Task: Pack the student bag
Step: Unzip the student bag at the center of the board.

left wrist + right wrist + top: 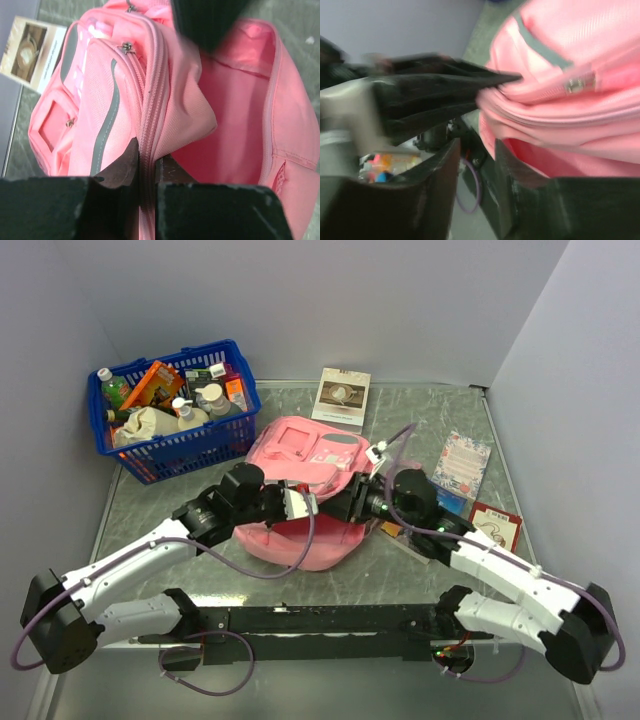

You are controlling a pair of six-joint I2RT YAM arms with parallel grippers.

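Observation:
The student bag [320, 455] is a soft pink backpack with a grey stripe, lying in the middle of the table with its main compartment gaping toward the arms. My left gripper [305, 506] is at the far lip of that opening. In the left wrist view it [145, 157] is shut on the bag's zipper edge [150, 115], and the empty pink inside [235, 125] shows to the right. My right gripper [352, 502] is just right of it at the same lip. In the right wrist view it [476, 150] stands open with nothing between its fingers, beside the bag [580, 60].
A blue plastic basket [160, 455] full of bottles and packets stands at the back left. A book [341, 398] lies behind the bag. At the right lie a patterned booklet [461, 462] and a red card [497, 525]. Walls close in on both sides.

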